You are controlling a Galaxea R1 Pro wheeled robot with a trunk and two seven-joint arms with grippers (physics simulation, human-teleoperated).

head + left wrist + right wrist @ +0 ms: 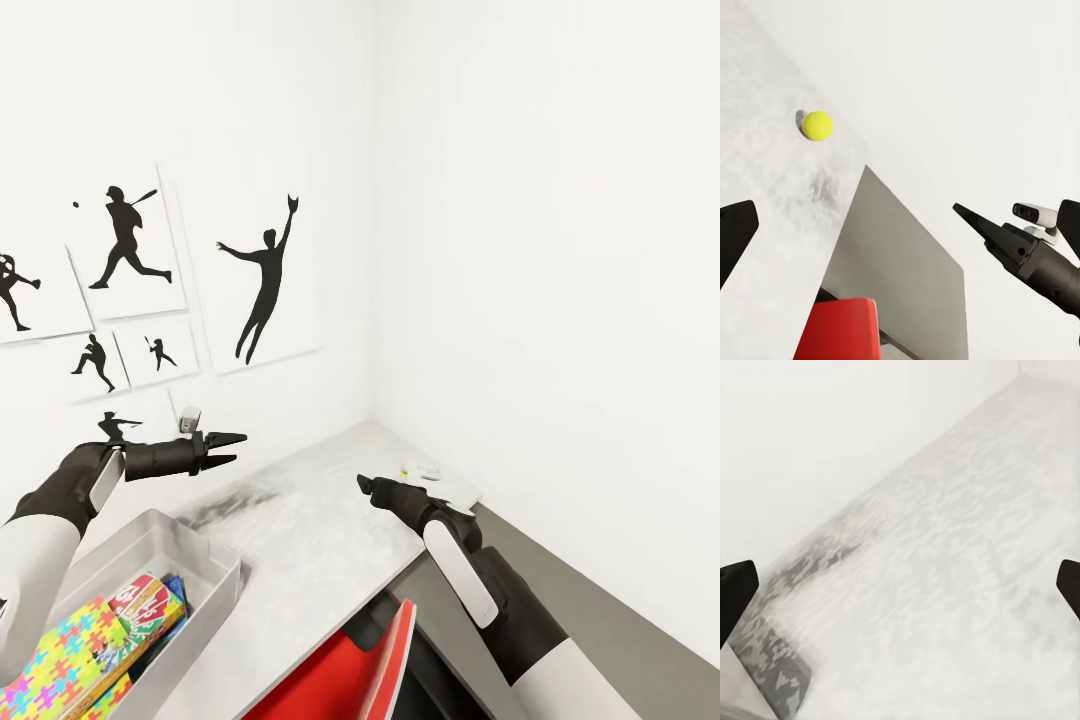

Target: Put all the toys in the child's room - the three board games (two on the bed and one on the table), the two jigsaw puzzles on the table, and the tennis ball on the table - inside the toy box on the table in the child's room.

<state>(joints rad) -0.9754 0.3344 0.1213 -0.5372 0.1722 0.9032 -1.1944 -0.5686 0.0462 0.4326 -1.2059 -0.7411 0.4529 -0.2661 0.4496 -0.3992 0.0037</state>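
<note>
You see a bright yellow-green tennis ball (817,125) on the mottled pale-grey desk (320,540), a multicoloured jigsaw-patterned box (60,655) in the light grey toy box (215,565), and black baseball-silhouette posters (265,285) on white.

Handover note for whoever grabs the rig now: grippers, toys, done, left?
Left gripper: open, empty, raised over the pale grey table beside the grey toy box.
Right gripper: fingers spread in its wrist view, empty, low over the table.
Toy box: holds the colourful jigsaw puzzle box and a bright board game box.
Yellow tennis ball: on the table, seen from the left wrist, not yet boxed.
Left: box the ball; I cannot count every toy inside, so check.
</note>
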